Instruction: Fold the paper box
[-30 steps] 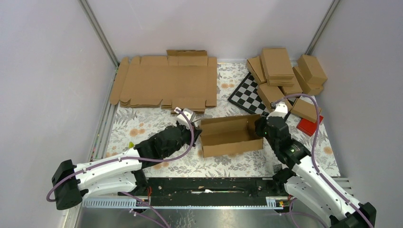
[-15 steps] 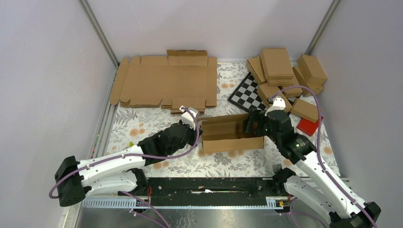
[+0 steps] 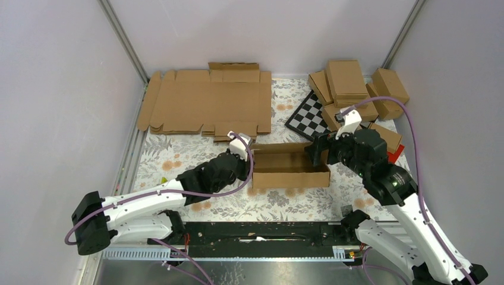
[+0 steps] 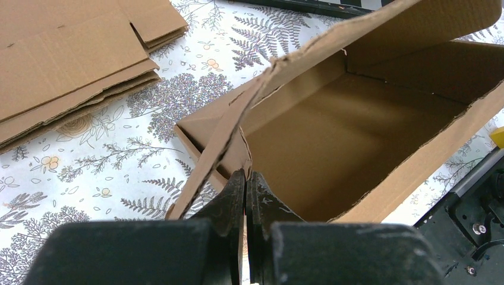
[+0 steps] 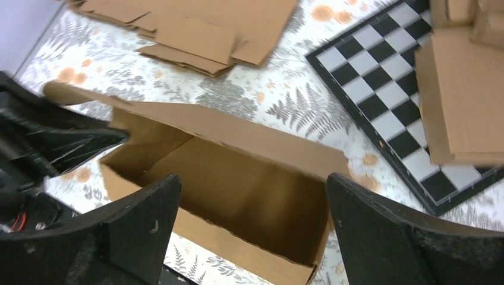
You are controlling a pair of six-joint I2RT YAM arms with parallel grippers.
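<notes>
The paper box [image 3: 289, 168] stands open-topped in the middle of the table, with its back wall and lid flap raised [image 5: 238, 133]. My left gripper [image 3: 246, 161] is shut, and its tips pinch the box's left end flap [image 4: 235, 148]; the cardboard runs in between the fingers [image 4: 235, 202]. My right gripper [image 3: 317, 154] is open wide above the box's right end. In the right wrist view its fingers [image 5: 145, 219] straddle the box's brown hollow [image 5: 249, 190] without touching it.
A stack of flat cardboard blanks [image 3: 208, 104] lies at the back left. A chessboard [image 3: 308, 119] and a pile of closed brown boxes [image 3: 356, 89] fill the back right, with a red object [image 3: 387, 158] beside my right arm. A black rail [image 3: 261, 231] runs along the near edge.
My right gripper has opened, let go of the box's right end and risen. The box has turned square to the table edge. My left gripper has hardly moved.
</notes>
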